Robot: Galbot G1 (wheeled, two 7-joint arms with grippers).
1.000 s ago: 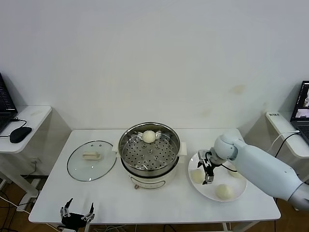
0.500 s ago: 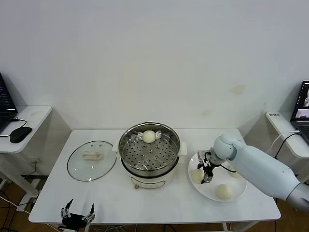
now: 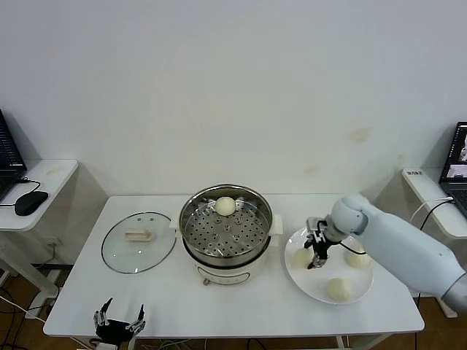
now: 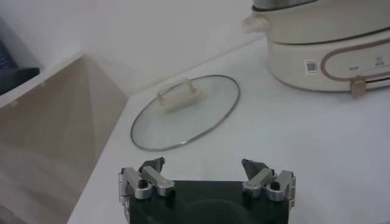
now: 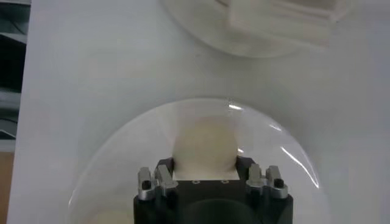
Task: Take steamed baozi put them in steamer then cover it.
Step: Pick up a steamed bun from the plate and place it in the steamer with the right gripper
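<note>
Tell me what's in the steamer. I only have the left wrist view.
Observer: One bun, at the far side of the steamer.
Operator: Where are the rest?
Observer: Three more buns sit on a plate right of the steamer.
Operator: Right arm?
Observer: The right gripper is over the plate, with its fingers closed around the plate bun nearest the steamer.
</note>
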